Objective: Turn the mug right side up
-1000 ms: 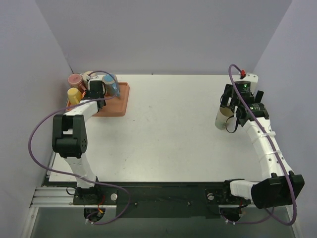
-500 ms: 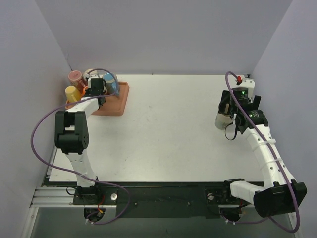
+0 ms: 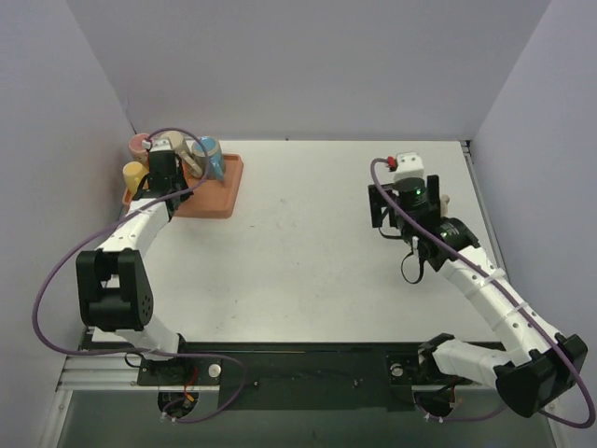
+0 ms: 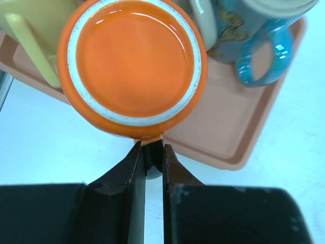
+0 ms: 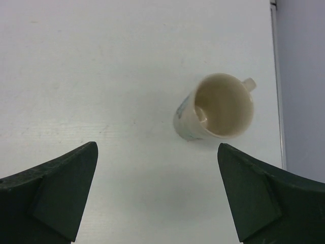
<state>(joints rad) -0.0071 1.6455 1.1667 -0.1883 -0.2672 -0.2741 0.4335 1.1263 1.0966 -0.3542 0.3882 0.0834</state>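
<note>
1. Nearest the arm bases, the right gripper (image 5: 156, 147) hangs above the white table (image 3: 298, 243); its jaws are spread wide with nothing between them.
2. Beyond it, at 1 o'clock in the right wrist view, the cream mug (image 5: 223, 104) stands right side up on the table, well apart from both fingers, mouth upward and its handle pointing to 1 o'clock. In the overhead view only a sliver of it shows, between 2 and 3 o'clock on the table, near the right edge.
3. At 10 o'clock on the table sits the terracotta tray (image 4: 213, 137).
4. Over the tray's near rim, the left gripper (image 4: 151, 147) is closed to a narrow slit, pinching the handle of the orange mug (image 4: 132, 66), which is upside down, its ringed base facing the wrist camera.
5. In the tray stand a yellow mug (image 4: 30, 25) at 10 o'clock and a blue mug (image 4: 254, 46) at 1 o'clock of the orange one.
</note>
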